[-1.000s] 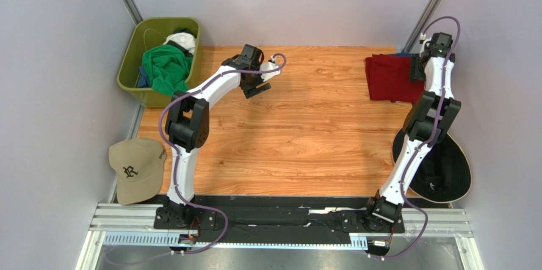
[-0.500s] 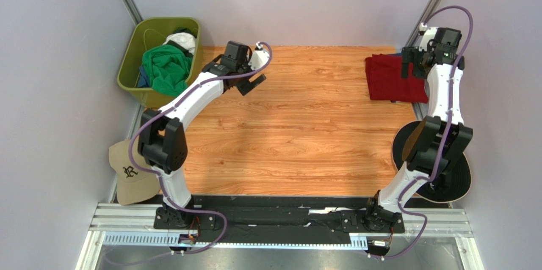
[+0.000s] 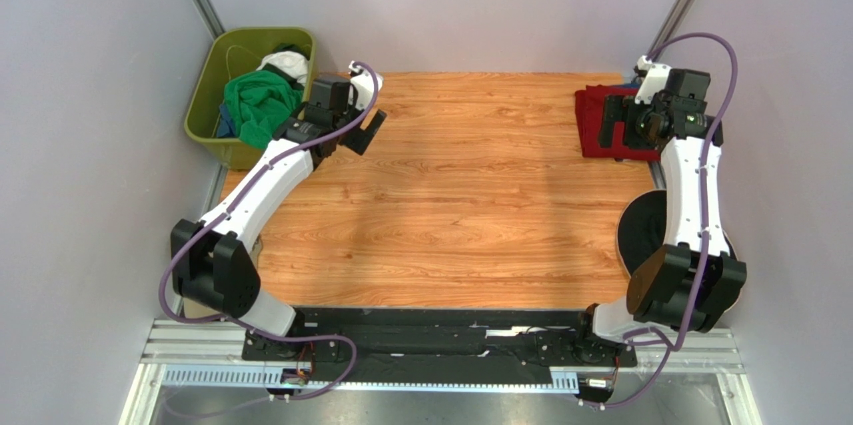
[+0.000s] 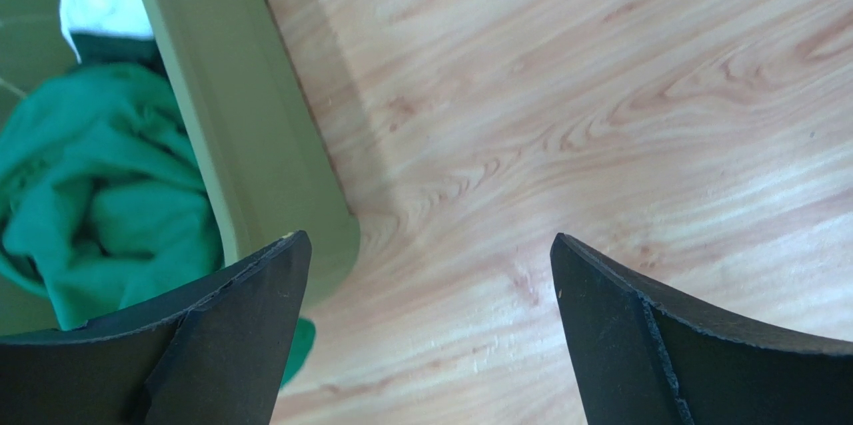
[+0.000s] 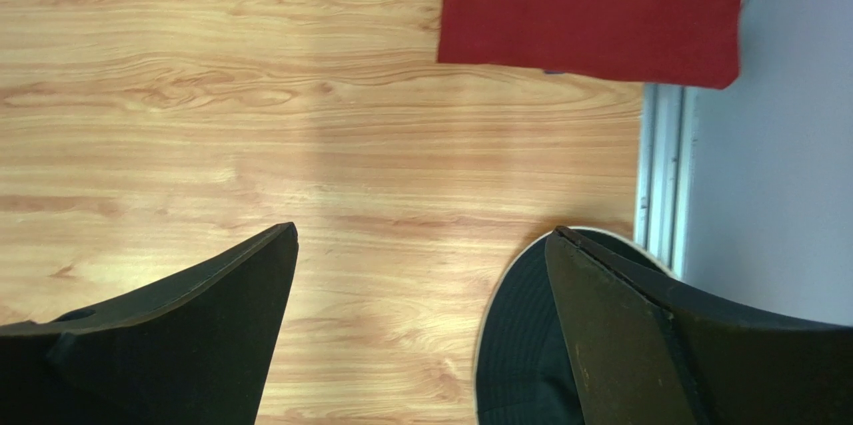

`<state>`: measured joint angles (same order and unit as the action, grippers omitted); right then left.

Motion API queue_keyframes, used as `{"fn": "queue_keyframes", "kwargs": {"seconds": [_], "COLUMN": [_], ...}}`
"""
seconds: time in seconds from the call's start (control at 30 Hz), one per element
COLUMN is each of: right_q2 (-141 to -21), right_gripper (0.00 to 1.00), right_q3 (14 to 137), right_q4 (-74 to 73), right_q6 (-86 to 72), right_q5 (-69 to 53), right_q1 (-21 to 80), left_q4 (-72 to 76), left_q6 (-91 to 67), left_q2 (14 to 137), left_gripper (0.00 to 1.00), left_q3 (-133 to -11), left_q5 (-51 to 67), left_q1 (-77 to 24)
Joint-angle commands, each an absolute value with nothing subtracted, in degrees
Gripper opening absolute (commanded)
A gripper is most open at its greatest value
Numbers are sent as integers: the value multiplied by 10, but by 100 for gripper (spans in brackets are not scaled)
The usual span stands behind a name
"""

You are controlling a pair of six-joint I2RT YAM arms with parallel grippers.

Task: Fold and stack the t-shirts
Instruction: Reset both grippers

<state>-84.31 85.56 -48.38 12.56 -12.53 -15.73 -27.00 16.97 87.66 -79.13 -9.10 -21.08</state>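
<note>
A dark red t-shirt [image 3: 599, 117] [image 5: 596, 10] lies folded flat at the table's back right corner. My right gripper [image 3: 613, 131] [image 5: 420, 230] hangs open above the table just in front of it, with nothing between its fingers. A bright green t-shirt [image 3: 255, 105] [image 4: 90, 185] is bunched in the olive bin [image 3: 203, 95] [image 4: 255, 145] at the back left. My left gripper [image 3: 358, 131] [image 4: 425, 240] is open and empty over bare wood beside the bin's right wall. The navy-blue shirt shows only as a sliver [image 3: 224, 125] under the red one.
A white cloth [image 3: 285, 65] [image 4: 95, 0] lies at the bin's far end. A black wide-brimmed hat [image 3: 641, 235] [image 5: 521, 345] sits at the table's right edge below the right gripper. Grey walls close in both sides.
The left arm swung left to the bin's side, jaws widening. The right gripper let go of the red shirt, opened wide and drew back above it.
</note>
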Motion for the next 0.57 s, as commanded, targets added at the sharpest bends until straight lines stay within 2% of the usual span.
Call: {"fn": "queue_keyframes", "kwargs": {"seconds": [0.0, 0.53], "right_q2": [-794, -749], "right_gripper": [100, 99], "right_q3": [832, 765], "right_q4": [-472, -417], "right_q6": [91, 63], "right_q5": [-142, -115], "right_q1": [-126, -68], "left_q4": [-214, -197], "left_q6": [121, 98], "left_q2": [815, 742], "left_gripper": [99, 99], "left_q3": [-740, -707], "left_q5": [-122, -108], "left_q1": [-206, -204]}}
